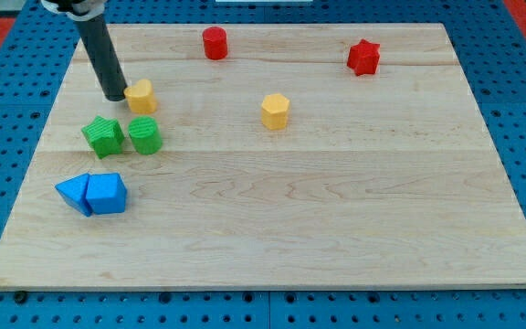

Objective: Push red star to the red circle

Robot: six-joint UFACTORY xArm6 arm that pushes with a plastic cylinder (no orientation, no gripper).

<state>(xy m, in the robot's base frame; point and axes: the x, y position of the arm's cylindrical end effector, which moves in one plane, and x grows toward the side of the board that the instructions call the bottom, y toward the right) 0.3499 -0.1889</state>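
The red star (363, 57) lies near the view's top right on the wooden board (336, 228). The red circle (215, 43), a short cylinder, stands near the top edge, left of centre, far from the star. My tip (115, 96) rests on the board at the upper left, just left of a yellow block (142, 96) and touching or nearly touching it. The tip is far from both red blocks.
A yellow hexagon (275, 111) sits near the middle top. A green star (103, 136) and a green cylinder (143, 135) sit side by side below the tip. Two blue blocks (73, 193) (108, 194) touch each other at the lower left. Blue pegboard surrounds the board.
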